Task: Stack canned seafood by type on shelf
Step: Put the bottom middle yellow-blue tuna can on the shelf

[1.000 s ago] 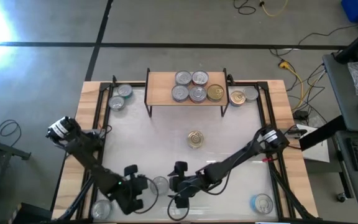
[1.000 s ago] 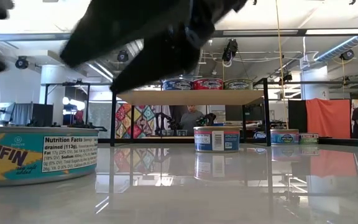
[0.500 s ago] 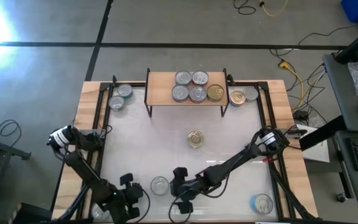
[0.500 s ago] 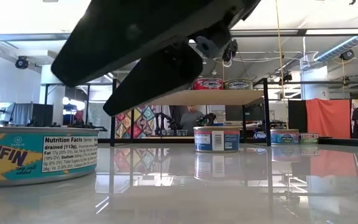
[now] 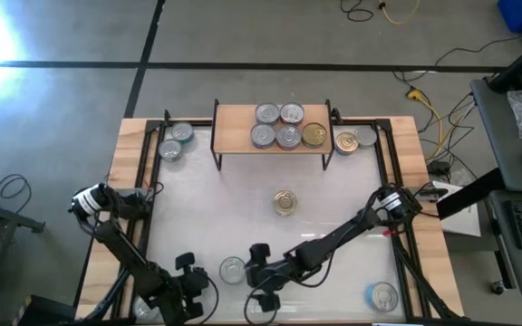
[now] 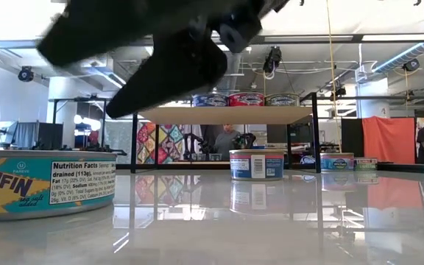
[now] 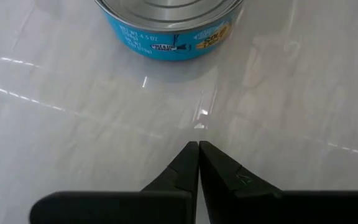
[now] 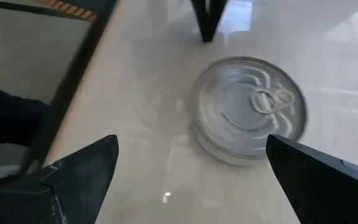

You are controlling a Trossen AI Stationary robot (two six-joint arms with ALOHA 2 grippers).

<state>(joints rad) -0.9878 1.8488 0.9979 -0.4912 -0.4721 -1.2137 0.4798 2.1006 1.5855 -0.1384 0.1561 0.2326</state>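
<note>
- We have our right gripper low over the near edge of the worktop, fingers spread wide and holding nothing, just beside a silver-topped tin.
- Our left gripper waits at the near left corner, fingers pressed together and empty, pointing at a blue-sided tin.
- The shelf stands at the far edge with five tins on it: four silver-topped and one gold-topped. Other tins lie apart: a gold-topped one mid-worktop, two at the far left, two just right of the shelf, one at the near right.
- We judge these tins stiff, squat and fairly heavy for their size, with smooth metal sides that could slip on the glossy worktop. The rounded side wall, taken across its width, looks the best hold; the pull ring on the lid offers nothing firm.
- The right wrist view shows that lid's ring pull and the tin lying between the spread fingers, ahead of them; the high view shows the tin but not the ring pull clearly.
- The low view reads the label on the near tin and shows blue, red and greenish sides along the shelf, which the high view hides.
- Only the high view gives us the whole layout at once.
</note>
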